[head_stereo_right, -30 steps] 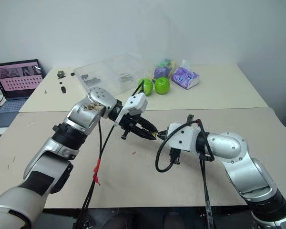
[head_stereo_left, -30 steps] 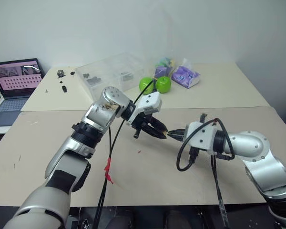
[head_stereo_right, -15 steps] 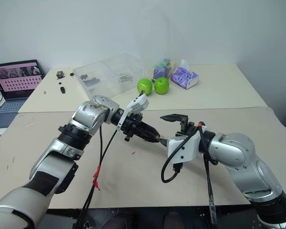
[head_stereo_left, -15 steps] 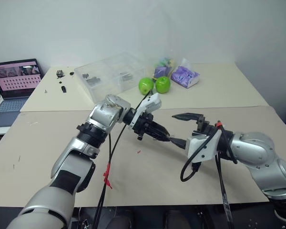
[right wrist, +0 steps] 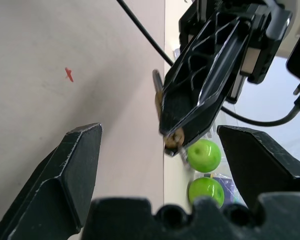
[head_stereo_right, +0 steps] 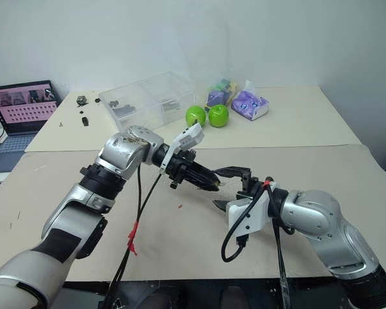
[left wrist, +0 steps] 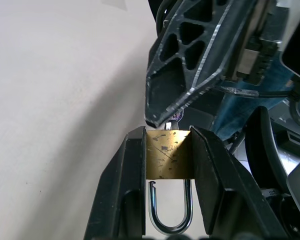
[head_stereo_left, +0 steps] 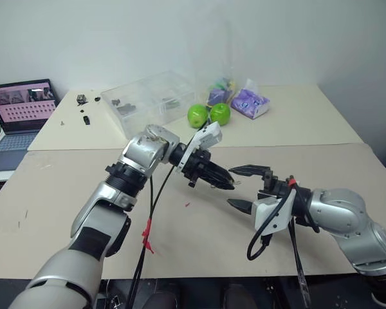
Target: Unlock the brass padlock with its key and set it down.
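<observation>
left gripper (left wrist: 167,150) angled down to the right, pinching brass padlock (left wrist: 168,154), key (left wrist: 175,118) in it, right gripper (head_stereo_left: 243,187) facing it, fingers spread wide

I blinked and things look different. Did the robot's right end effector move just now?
Yes. The right end effector has turned almost in place near the padlock, and its fingers have opened wide.

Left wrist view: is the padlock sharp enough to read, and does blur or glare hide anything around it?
Left wrist view: brass padlock crisp between the left gripper fingers, mild sheen on its shackle, the right gripper beyond soft. Right wrist view: near fingers blurred.
</observation>
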Available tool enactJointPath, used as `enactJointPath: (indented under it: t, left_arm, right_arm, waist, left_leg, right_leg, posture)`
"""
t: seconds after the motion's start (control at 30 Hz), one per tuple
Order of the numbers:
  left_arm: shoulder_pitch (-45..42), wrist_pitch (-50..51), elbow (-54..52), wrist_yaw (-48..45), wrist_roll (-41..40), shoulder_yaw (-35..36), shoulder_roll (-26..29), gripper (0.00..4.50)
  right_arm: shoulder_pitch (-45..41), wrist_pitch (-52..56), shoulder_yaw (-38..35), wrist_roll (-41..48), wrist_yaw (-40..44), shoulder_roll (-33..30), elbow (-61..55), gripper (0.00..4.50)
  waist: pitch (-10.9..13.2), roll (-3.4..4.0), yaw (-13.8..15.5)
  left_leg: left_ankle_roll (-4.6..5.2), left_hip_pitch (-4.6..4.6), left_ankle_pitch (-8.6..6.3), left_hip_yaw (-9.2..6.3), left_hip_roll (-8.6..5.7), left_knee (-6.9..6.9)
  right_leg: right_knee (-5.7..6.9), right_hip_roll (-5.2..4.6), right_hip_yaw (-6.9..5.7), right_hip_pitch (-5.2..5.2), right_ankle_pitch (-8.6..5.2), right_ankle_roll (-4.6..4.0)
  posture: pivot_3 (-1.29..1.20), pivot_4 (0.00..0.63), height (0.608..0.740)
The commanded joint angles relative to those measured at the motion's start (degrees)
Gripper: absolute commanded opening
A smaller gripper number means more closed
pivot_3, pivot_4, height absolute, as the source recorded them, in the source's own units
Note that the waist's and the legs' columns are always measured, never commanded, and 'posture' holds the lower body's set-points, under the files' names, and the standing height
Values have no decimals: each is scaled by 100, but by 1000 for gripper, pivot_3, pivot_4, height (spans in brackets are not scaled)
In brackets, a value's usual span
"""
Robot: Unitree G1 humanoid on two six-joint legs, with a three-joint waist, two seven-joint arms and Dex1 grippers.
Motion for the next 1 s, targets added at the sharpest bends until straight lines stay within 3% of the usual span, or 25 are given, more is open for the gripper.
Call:
enactJointPath:
  t: [0.03,0.27,0.63,1.0]
  left_arm:
    - [-131,-59,-65,-309,-114,-21,164,812]
    - [-213,-365,368,-397,-509,-577,564,812]
    - [-381,-392,65,-397,-1577,-1391,978,812]
    - [-348,-268,-106,-397,-1747,-1552,919,812]
  right_arm:
    - [42,-343,-249,-72,-220,18,-3,4328]
    - [212,-577,-262,11,-306,61,-170,4328]
    - [490,-543,-161,-13,-301,263,-428,4328]
    - [405,-520,-150,-23,-314,386,-358,4328]
  waist:
    - [0,0,5]
    - [0,0,5]
    - [0,0,11]
    - [0,0,4]
  left_leg:
    - [0,0,0,0,0,0]
    - [1,5,-1,0,0,-2]
    - [18,3,-11,-1,0,0]
    - [18,4,-11,-1,0,-1]
  right_leg:
    - [0,0,0,0,0,0]
    - [1,1,1,1,0,0]
    - [2,2,2,0,-1,0]
    - [1,4,4,0,-1,0]
  posture:
    - [0,150,740]
    - [0,150,740]
    - [0,150,740]
    - [0,150,740]
